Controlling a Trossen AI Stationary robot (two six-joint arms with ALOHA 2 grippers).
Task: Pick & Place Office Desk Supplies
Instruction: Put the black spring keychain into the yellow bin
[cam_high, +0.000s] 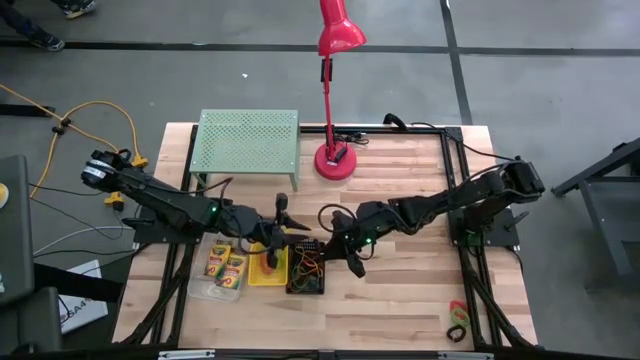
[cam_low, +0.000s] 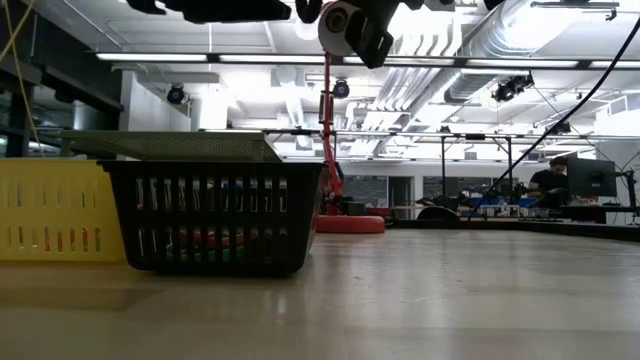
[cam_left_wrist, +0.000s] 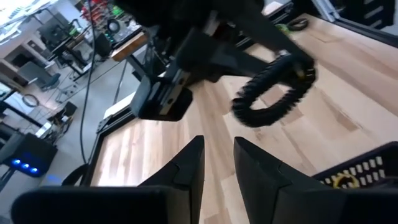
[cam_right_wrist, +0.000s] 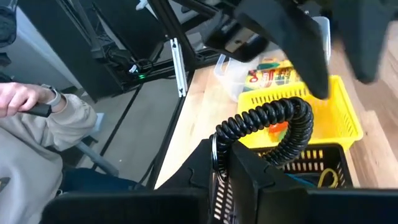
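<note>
My right pincer (cam_right_wrist: 229, 163) is clamped on a black coiled loop (cam_right_wrist: 283, 127), above the black mesh bin (cam_high: 305, 270) | loop looks light, springy, apt to snag; grip its ring | left pincer (cam_left_wrist: 217, 165) narrowly parted, empty, over the yellow bin (cam_high: 268, 272) | crowding: crayon boxes (cam_high: 228, 265), lamp (cam_high: 335, 60), rack (cam_high: 246, 142) on the counter (cam_high: 400, 290).

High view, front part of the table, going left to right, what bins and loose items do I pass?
Clear bin holding crayon boxes → yellow bin → black mesh bin → coloured loops near the table's right front corner.
</note>
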